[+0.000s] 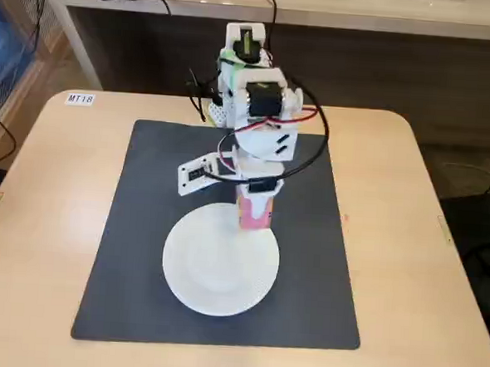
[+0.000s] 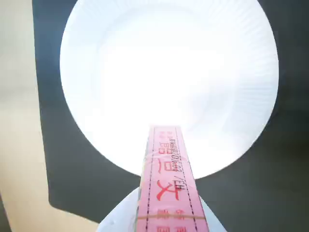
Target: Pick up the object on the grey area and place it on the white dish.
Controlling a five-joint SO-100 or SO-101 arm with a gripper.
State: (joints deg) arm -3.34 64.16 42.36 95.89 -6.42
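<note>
**Pink box held above the far edge of the plate**

The pink box (image 1: 256, 211) hangs upright from the gripper (image 1: 256, 194), which pinches its upper part; the box's lower end sits at the far right rim of the white dish (image 1: 220, 259) in the fixed view. Whether it touches the rim or hovers just above it cannot be told. In the wrist view the pink box (image 2: 169, 183) runs up from the bottom edge, red print on its face, its far end overlapping the near rim of the white dish (image 2: 169, 72), with a gripper finger (image 2: 120, 220) showing white beside it.

The arm (image 1: 258, 101) reaches from its base at the far side of the grey mat (image 1: 133, 251) toward the near side, folded over so the wrist points downward. The dish lies on the mat, near its middle and slightly toward the near edge. The mat rests on a beige table (image 1: 35, 220).
</note>
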